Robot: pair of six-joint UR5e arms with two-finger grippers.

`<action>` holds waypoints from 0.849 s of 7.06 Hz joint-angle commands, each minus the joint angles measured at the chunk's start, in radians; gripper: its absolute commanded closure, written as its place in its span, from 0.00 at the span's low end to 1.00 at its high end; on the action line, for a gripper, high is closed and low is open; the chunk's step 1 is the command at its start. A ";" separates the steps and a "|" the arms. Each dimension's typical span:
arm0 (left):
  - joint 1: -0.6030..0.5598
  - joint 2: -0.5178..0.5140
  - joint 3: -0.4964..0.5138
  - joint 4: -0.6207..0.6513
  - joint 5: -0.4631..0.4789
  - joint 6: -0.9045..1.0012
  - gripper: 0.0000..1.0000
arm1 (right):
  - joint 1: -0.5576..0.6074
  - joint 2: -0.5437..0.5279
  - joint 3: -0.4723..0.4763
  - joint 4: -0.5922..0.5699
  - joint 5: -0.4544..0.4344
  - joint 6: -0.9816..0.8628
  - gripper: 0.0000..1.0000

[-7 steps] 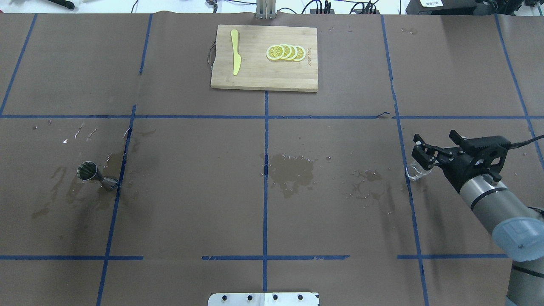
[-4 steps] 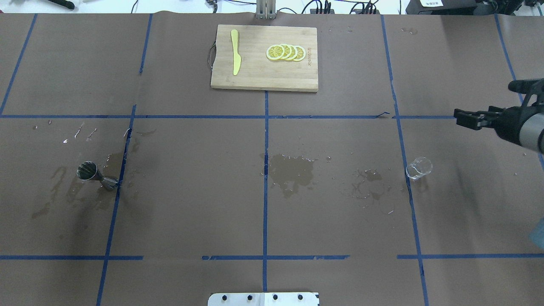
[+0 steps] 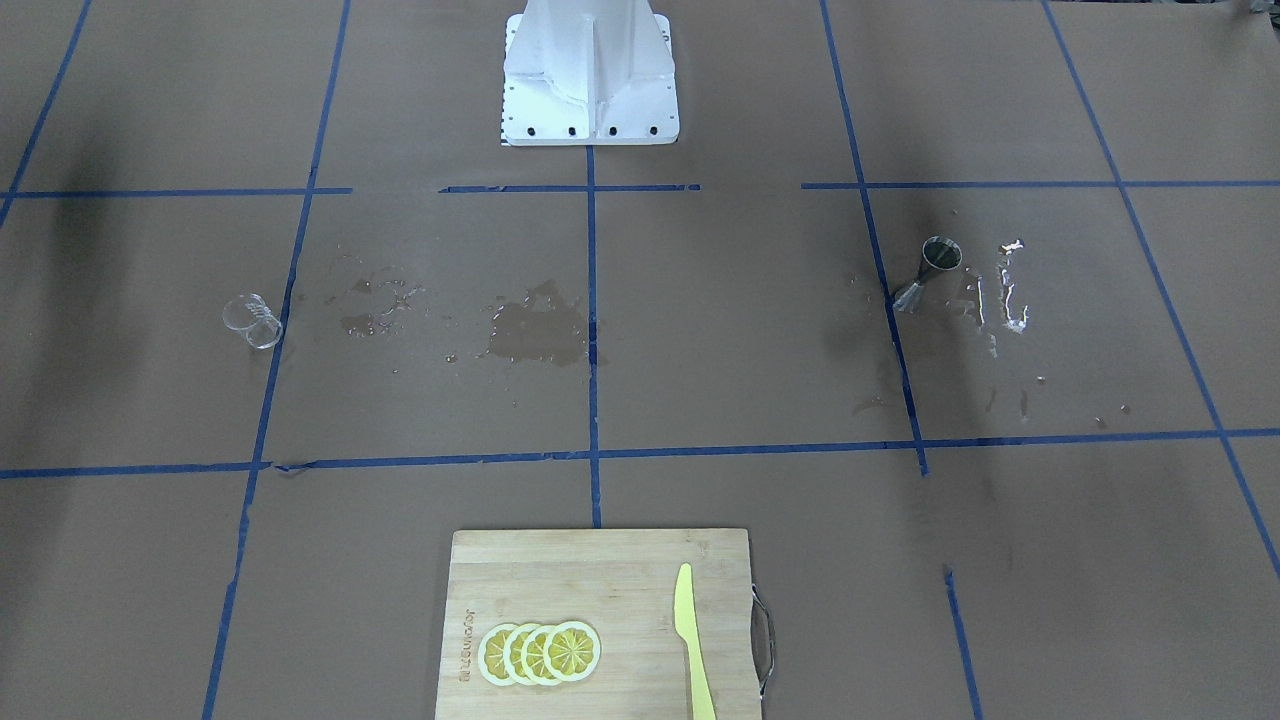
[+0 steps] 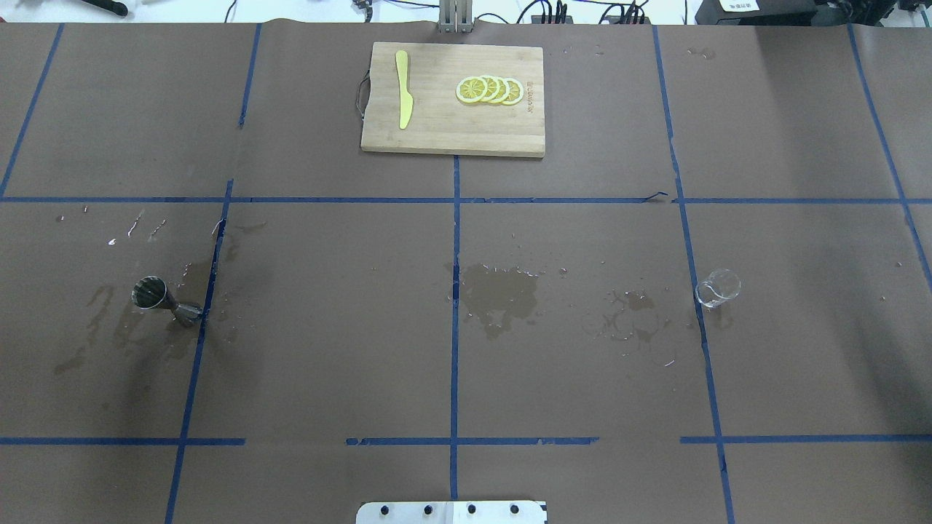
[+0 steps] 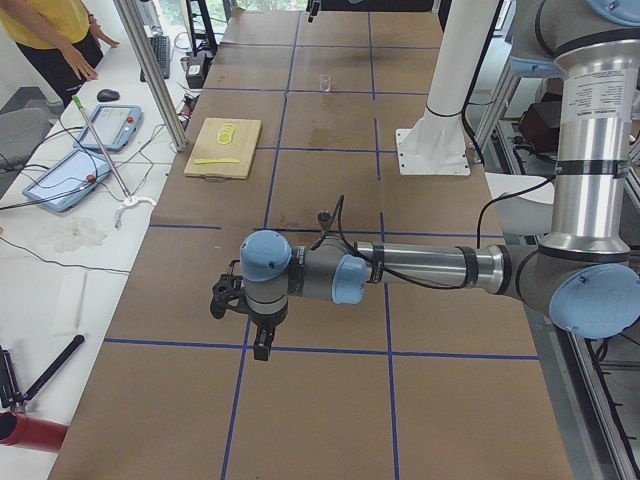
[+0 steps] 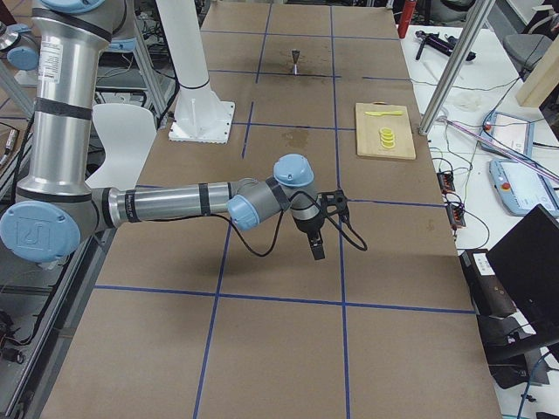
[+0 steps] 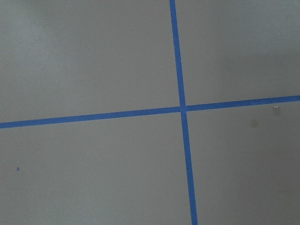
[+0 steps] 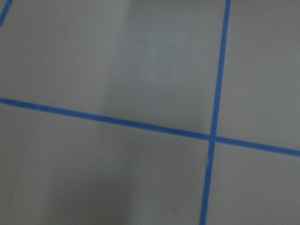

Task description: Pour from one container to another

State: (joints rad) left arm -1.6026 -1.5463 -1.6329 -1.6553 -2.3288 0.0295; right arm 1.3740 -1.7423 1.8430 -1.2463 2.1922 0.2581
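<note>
The clear glass beaker (image 4: 718, 287) stands upright on the brown paper at the table's right, beside a blue tape line; it also shows as the beaker (image 3: 252, 320) in the front-facing view. The steel jigger (image 4: 164, 298) stands far off at the table's left, with jigger (image 3: 930, 270) next to wet streaks. Neither arm appears in the overhead or front-facing views. My left gripper (image 5: 260, 345) hangs past the table's left part, and my right gripper (image 6: 316, 249) hangs past the right part. From these side views I cannot tell whether either is open or shut. Both wrist views show only paper and tape.
A wooden cutting board (image 4: 437, 131) with lemon slices (image 4: 489, 90) and a yellow knife (image 4: 403, 89) lies at the far middle. Wet patches (image 4: 499, 291) darken the paper at the centre and around the jigger. The robot's base plate (image 4: 451, 512) sits at the near edge.
My right gripper, open beside the beaker a second ago, drew back up and to the right and has left the overhead view. The beaker stayed standing where it was; the jigger did not move.
</note>
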 commanded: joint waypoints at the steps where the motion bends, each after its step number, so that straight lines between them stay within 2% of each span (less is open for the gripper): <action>1: 0.001 0.000 -0.004 0.002 0.000 0.000 0.00 | 0.074 -0.020 -0.013 -0.291 0.052 -0.174 0.00; 3: 0.001 0.002 -0.001 0.006 0.009 0.000 0.00 | 0.074 -0.036 -0.051 -0.311 0.052 -0.171 0.00; 6: 0.001 0.009 0.002 -0.012 0.009 0.000 0.00 | 0.076 -0.040 -0.056 -0.311 0.052 -0.171 0.00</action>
State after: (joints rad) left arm -1.6015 -1.5387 -1.6322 -1.6591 -2.3231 0.0302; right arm 1.4483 -1.7812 1.7897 -1.5560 2.2452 0.0878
